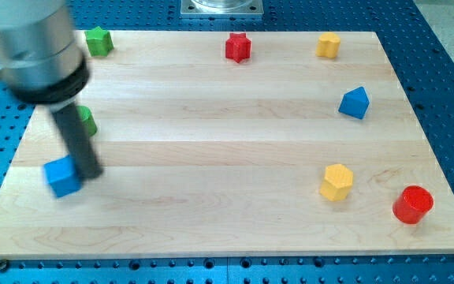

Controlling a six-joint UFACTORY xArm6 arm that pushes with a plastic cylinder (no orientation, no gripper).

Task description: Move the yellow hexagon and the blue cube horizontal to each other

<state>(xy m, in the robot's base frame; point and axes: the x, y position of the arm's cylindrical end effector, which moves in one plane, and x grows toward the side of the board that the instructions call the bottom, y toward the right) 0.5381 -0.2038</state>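
The blue cube [62,177] lies near the view's left edge, low on the wooden board [211,118]. My tip [90,173] touches the cube's right side. The yellow hexagon [336,182] lies far off at the lower right, at about the same height in the view as the cube. The rod and the arm's grey body rise to the upper left and hide part of the board there.
A green block [87,121] sits half hidden behind the rod. A green star [98,40], a red star [238,47] and a yellow block [329,45] line the top edge. A blue triangular block [355,103] is at right. A red cylinder [413,204] is at bottom right.
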